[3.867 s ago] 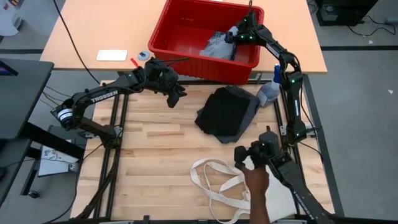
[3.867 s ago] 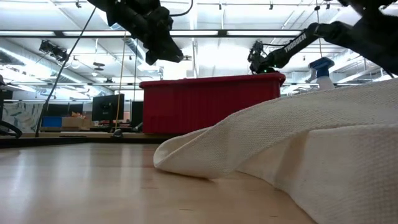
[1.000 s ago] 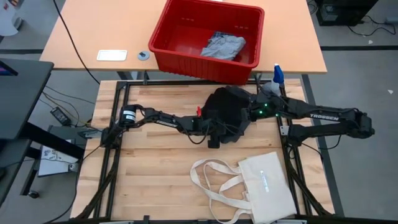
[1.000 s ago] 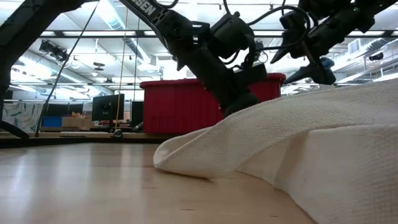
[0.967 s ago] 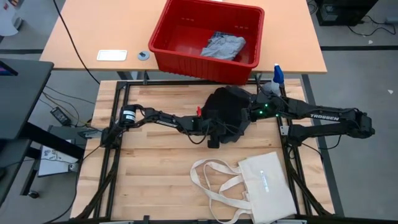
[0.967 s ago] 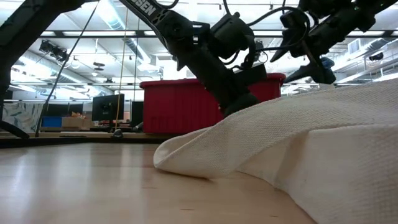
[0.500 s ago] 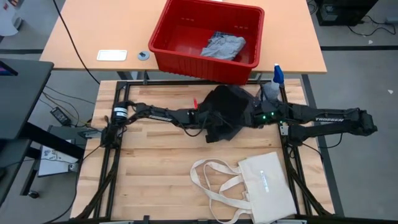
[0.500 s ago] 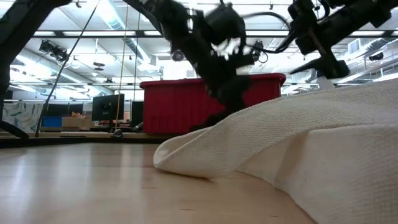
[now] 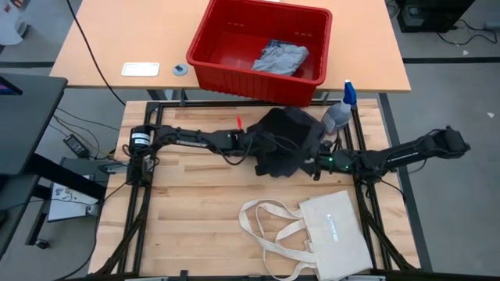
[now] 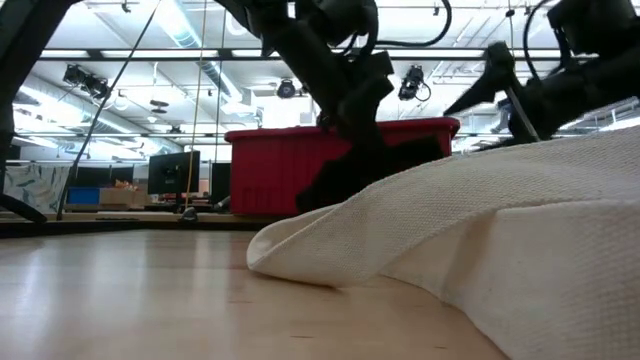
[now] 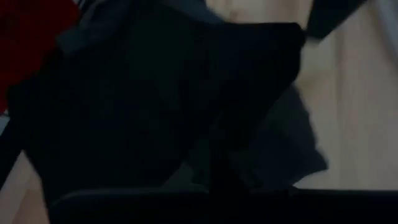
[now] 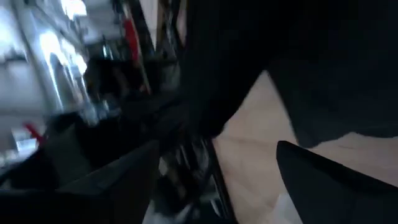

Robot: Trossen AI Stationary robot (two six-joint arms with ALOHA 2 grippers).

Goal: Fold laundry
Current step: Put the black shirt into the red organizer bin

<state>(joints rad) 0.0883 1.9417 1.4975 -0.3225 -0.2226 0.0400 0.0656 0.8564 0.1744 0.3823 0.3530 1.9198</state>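
The black garment (image 9: 291, 139) lies bunched at the far middle of the wooden table, with a dark grey layer (image 11: 292, 149) under it. My left gripper (image 9: 262, 148) is at the pile's left edge, shut on black cloth that hangs below it in the low view (image 10: 325, 185). My right gripper (image 9: 314, 164) is in the air at the pile's near right edge. A light blue-grey piece (image 9: 281, 56) lies in the red bin (image 9: 211, 47). No plaid piece shows. My left gripper holds the black garment at its left edge (image 11: 217, 168), coming level from the table's left. Its own body and the dark cloth hide the fingers' place on it. That edge is raised and hangs slack below the gripper (image 10: 352, 95); the rest lies on the table.
A cream tote bag (image 9: 332, 226) with long handles (image 9: 273, 226) lies at the table's near right. A spray bottle (image 9: 341, 109) stands just right of the pile. The red bin sits on the desk beyond the far edge, beside a white card (image 9: 141, 69).
My left gripper has moved from the pile's near left corner toward the far edge and up, drawing the black cloth's left part with it. My right gripper has moved from the pile's right side toward the near edge, its arm stretching out lower.
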